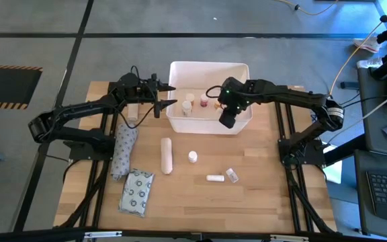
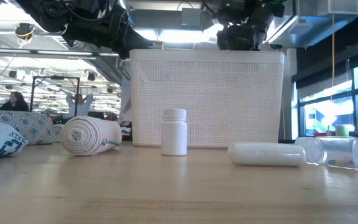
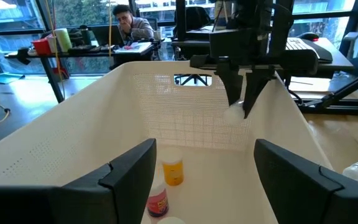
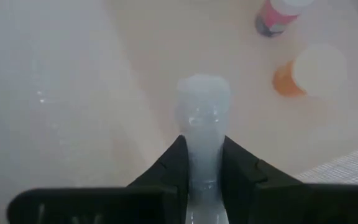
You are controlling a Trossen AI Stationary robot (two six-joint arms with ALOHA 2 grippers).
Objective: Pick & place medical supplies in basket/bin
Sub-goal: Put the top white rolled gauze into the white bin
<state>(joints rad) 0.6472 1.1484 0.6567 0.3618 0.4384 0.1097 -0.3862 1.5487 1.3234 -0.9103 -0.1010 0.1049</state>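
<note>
The white bin point(image 1: 242, 72) stands at the table's far middle, with an orange bottle point(image 3: 173, 169) and a pink bottle point(image 3: 158, 202) on its floor. My right gripper point(image 4: 202, 146) hangs over the bin's right part point(image 1: 226, 121), shut on a small translucent tube point(image 4: 202, 106). My left gripper point(image 3: 204, 180) stands open just outside the bin's left wall point(image 1: 161, 102), nothing between its fingers. On the table lie a white roll point(image 1: 166, 154), a small white bottle point(image 1: 193, 156), a tube point(image 1: 214, 178), a clear vial point(image 1: 232, 175) and a ring-patterned packet point(image 1: 137, 192). My right gripper pinches the tube's rear part point(image 4: 202, 163) between its two fingers. The tube lies along the fingers, and its free end point(image 4: 202, 90) sticks out past the fingertips. The fingers slant down from above into the bin. The tube hangs clear above the bin's floor.
A grey patterned pack point(image 1: 124, 151) lies left of the white roll. In the low view the bandage roll point(image 2: 89, 135) and printed packs point(image 2: 5, 134) lie at the left. A person sits at a desk beyond the table point(image 3: 129, 25). Bare wood lies along the near edge.
</note>
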